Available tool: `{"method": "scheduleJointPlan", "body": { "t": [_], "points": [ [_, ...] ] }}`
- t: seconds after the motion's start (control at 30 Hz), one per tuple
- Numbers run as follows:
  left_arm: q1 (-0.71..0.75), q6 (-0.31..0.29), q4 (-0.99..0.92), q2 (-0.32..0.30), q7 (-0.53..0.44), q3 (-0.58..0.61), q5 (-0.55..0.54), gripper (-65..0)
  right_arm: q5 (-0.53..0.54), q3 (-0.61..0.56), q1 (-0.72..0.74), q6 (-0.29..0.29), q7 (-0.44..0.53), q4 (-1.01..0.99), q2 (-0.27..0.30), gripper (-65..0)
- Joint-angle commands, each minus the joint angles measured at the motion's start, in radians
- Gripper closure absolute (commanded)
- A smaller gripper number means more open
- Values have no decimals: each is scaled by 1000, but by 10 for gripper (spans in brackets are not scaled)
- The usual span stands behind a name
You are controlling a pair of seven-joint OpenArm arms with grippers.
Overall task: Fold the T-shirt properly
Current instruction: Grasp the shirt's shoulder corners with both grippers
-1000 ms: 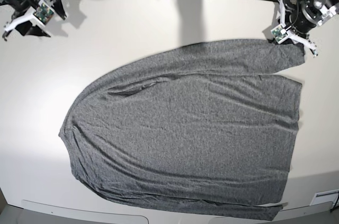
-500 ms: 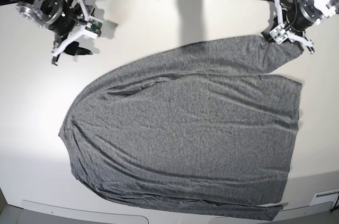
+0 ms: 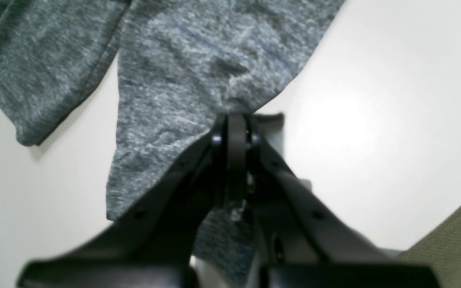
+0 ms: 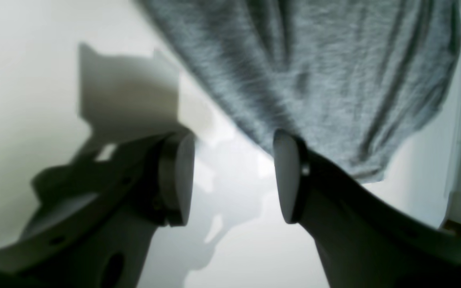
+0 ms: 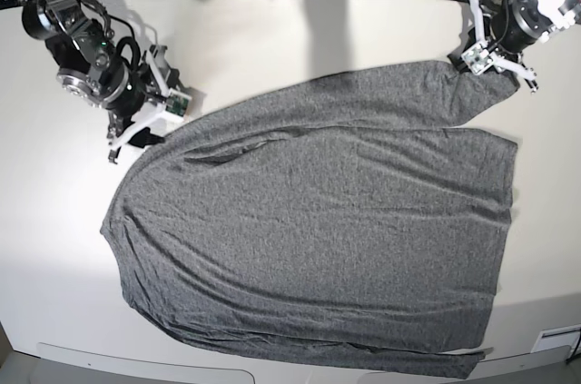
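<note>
The T-shirt (image 5: pixel 318 221) is lying spread flat across the counter (image 5: pixel 272 30), filling the space between the two arms. The left end effector (image 3: pixel 236 120) is pinching the cuff end of a sleeve, fingers closed on the knit; pulling on so thin a bite is risking the fabric slipping free. The right end effector (image 4: pixel 232 176) is hovering with fingers apart at the shirt's edge, cloth just ahead; closing from there is risking a grab of bare counter.
</note>
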Motion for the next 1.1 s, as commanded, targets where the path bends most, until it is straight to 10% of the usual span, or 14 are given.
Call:
{"method": "scheduleJointPlan", "body": {
  "t": [0.0, 0.5, 0.83, 1.07],
  "points": [
    [11, -32, -2, -8, 36, 3, 14, 0, -11, -13, 33, 5, -11, -13, 14, -323],
    [11, -32, -2, -8, 36, 3, 14, 0, -10, -205, 245, 89, -10, -125, 10, -320],
    [11, -32, -2, -9, 37, 3, 14, 0, 38, -205, 259, 89, -11, -219, -51, 0],
    [12, -32, 14, -13, 46, 1, -69, 0, 63, -202, 261, 89, -35, -180, -32, 0]
  ]
}}
